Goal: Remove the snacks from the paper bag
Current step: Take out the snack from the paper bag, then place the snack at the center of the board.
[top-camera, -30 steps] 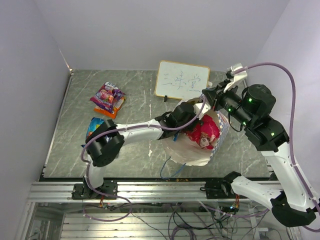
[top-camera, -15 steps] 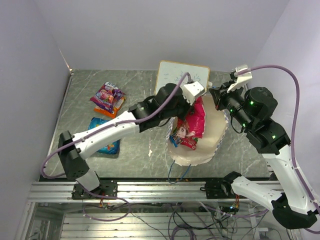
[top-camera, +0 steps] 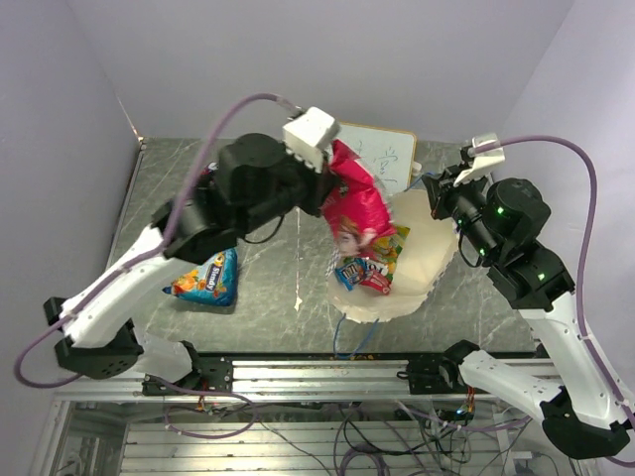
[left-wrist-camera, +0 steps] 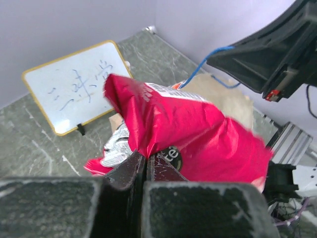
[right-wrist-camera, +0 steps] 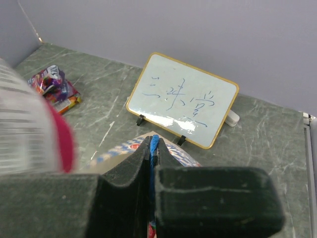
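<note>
My left gripper (top-camera: 328, 186) is raised above the table and shut on a crinkly pink-red snack packet (top-camera: 354, 206), which hangs over the paper bag's mouth. In the left wrist view the jaws (left-wrist-camera: 146, 159) pinch the packet (left-wrist-camera: 193, 134) at its edge. The cream paper bag (top-camera: 429, 266) lies open with more snacks (top-camera: 362, 272) at its mouth. My right gripper (top-camera: 443, 190) is shut on the bag's blue cord handle (right-wrist-camera: 154, 142), holding the bag's rim (right-wrist-camera: 119, 150) up. A blue packet (top-camera: 204, 281) and a purple-orange packet (right-wrist-camera: 52, 85) lie on the table to the left.
A white signboard (top-camera: 383, 156) with blue writing stands at the back, just behind the bag. Grey walls close in on the left and right. The metal rail (top-camera: 298, 375) runs along the near edge.
My left arm has pulled out of the bag and risen up and to the left, lifting the pink-red packet clear of the bag. The right gripper has stayed shut on the handle.
</note>
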### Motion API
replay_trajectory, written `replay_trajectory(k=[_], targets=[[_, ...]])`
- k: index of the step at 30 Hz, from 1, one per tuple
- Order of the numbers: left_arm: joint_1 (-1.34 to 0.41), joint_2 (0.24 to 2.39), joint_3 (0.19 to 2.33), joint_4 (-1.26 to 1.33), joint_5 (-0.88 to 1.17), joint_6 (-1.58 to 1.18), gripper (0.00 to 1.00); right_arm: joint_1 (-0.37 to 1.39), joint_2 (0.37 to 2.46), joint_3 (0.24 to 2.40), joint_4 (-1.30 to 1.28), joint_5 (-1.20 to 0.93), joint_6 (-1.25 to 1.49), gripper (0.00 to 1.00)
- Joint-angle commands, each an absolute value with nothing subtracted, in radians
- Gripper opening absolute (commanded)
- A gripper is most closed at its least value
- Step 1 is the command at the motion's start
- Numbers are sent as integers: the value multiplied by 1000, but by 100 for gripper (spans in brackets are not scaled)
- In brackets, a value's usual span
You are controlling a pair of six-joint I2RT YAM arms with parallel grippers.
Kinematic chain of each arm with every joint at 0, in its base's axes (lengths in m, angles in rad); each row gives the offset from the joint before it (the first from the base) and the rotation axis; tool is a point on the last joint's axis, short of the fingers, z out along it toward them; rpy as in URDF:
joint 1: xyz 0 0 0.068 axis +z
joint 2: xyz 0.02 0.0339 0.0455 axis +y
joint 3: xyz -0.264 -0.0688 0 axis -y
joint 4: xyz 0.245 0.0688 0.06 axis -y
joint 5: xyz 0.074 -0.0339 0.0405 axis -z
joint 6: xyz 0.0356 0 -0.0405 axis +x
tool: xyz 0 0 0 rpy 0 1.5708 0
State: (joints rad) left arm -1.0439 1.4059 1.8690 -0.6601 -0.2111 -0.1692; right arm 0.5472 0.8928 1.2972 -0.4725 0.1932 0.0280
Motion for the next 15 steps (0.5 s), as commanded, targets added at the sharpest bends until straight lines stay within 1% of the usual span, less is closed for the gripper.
replay_trajectory(k=[1, 3, 6, 8, 11, 15], targets=[[-1039, 1308, 1948, -751, -349, -231, 7, 548, 879, 1304, -409, 235, 2, 0], [-1039, 1281, 1948, -796, -398, -233, 7, 548, 885, 1304, -407, 232, -1, 0], [-1037, 1241, 1935, -886, -585, -307, 7, 548, 895, 1305, -404, 228, -5, 0], [-1031, 1225, 1936, -947, -673, -362, 7, 547, 902, 1310, -405, 223, -10, 0], [-1018, 1237, 1967, -1055, -732, -410, 7, 548, 912, 1319, -409, 216, -24, 0], [-995, 1270, 1972, -1256, -844, -545, 7, 548, 919, 1329, -414, 223, -51, 0]])
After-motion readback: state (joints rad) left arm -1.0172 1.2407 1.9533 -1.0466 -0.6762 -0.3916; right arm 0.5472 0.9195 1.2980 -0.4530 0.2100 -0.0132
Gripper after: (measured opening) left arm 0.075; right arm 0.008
